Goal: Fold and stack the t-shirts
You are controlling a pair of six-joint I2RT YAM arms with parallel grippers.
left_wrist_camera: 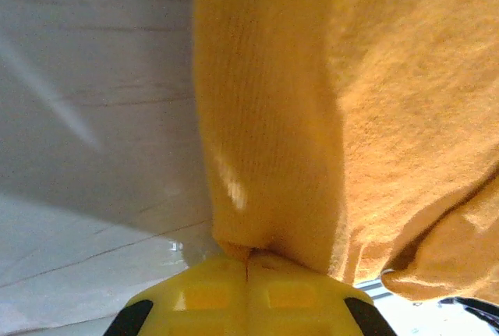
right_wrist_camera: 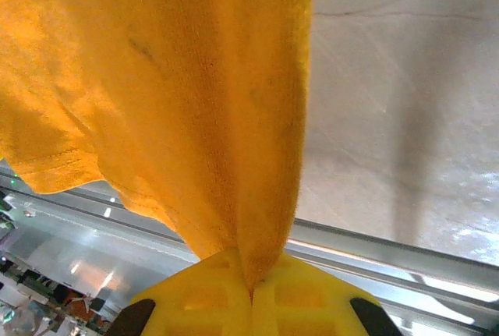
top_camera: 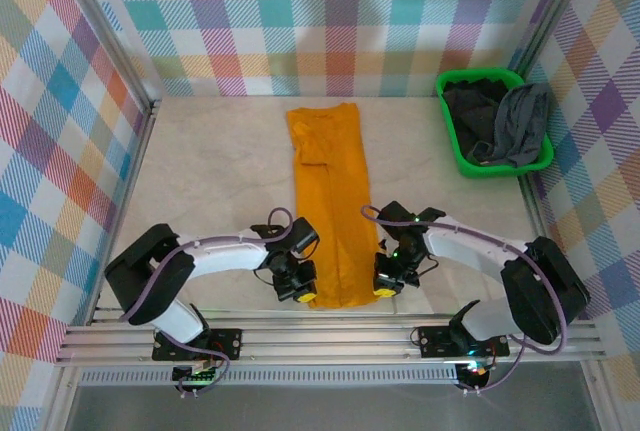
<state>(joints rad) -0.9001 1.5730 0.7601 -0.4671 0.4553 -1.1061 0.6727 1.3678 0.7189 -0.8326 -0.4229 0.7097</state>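
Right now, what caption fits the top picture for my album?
Left end effector and right end effector pinch the orange t-shirt at its near corners, green basket beyond.

Enclosed work cell, plaid-lined, with a pale stone-pattern bench (top_camera: 220,171).

Back wall (top_camera: 340,21), left wall (top_camera: 50,151) and right wall (top_camera: 605,151): printed in a pastel check of teal, orange, pink, violet and yellow on white. Corner posts (top_camera: 108,41): bare aluminium, slanting from the upper corners down to the bench's far edge. Bench top: matte off-white with faint grey veining and a soft shadow along the far edge. Near edge: slotted aluminium rails (top_camera: 330,336) across the full width, with a grey surface (top_camera: 330,401) below. Light: even, from above, with a faintly darker patch mid back wall.
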